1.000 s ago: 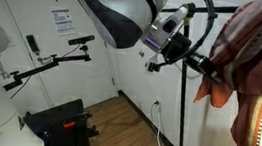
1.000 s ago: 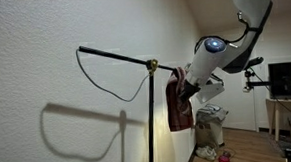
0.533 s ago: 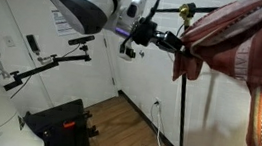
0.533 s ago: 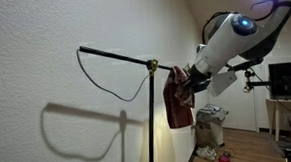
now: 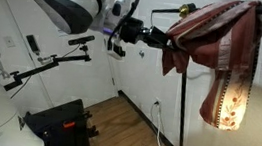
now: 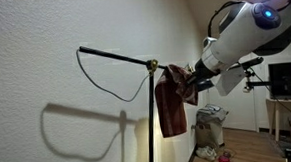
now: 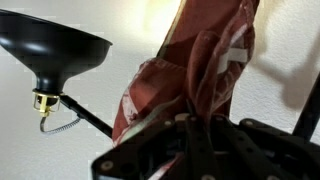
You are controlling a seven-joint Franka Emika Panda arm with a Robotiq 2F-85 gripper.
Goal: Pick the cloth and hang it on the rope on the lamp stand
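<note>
Beside lamp stand (image 6: 151, 121), cloth (image 6: 169, 108) in pincer (image 6: 185, 78).

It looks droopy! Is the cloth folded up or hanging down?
Hanging down: the cloth drapes loosely over the lamp stand's bar, bunched where gripped.

There is one cloth (image 5: 219, 54), one lamp stand (image 6: 151, 121) and one rope (image 6: 124, 99). One robot arm (image 5: 69, 0), one gripper (image 5: 165, 39), one wall notice (image 5: 60, 17).

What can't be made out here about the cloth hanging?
Rope: too thin in an exterior view to show cloth contact.
Lamp stand base: cut off by bottom edge in both exterior views.
</note>
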